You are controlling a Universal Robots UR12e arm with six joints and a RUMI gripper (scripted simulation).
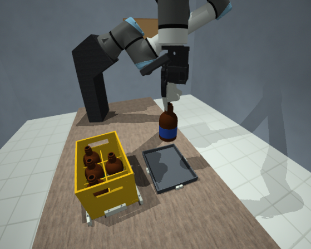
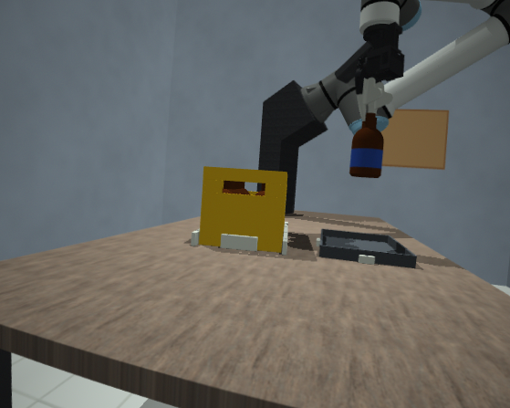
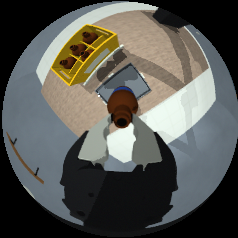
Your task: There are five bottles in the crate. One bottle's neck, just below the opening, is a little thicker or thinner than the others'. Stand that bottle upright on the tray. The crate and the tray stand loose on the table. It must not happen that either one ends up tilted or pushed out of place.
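A brown glass bottle with a blue label point(image 1: 168, 126) point(image 2: 367, 154) point(image 3: 123, 103) hangs upright in the air, above the level of the tray and apart from it; the fingers point(image 1: 167, 105) point(image 2: 367, 112) are closed on its neck. The dark grey tray point(image 1: 178, 189) point(image 2: 368, 254) point(image 3: 142, 95) lies on the wood-grained counter point(image 1: 206, 222) point(image 2: 238, 319) point(image 3: 62, 102), a small white block point(image 1: 179, 187) point(image 2: 366, 259) at its near side; left of the tray, apart from it, stands the yellow crate point(image 1: 112, 195) point(image 2: 243, 214) point(image 3: 66, 79), four brown bottles point(image 1: 114, 165) point(image 3: 90, 36) upright in its compartments; white blocks point(image 1: 115, 210) point(image 2: 239, 242) sit around its foot; behind, at the far end, rises the arm's black pedestal point(image 1: 87, 80) point(image 2: 275, 131); an orange-brown board point(image 1: 148, 25) point(image 2: 416, 141) is on the far wall.
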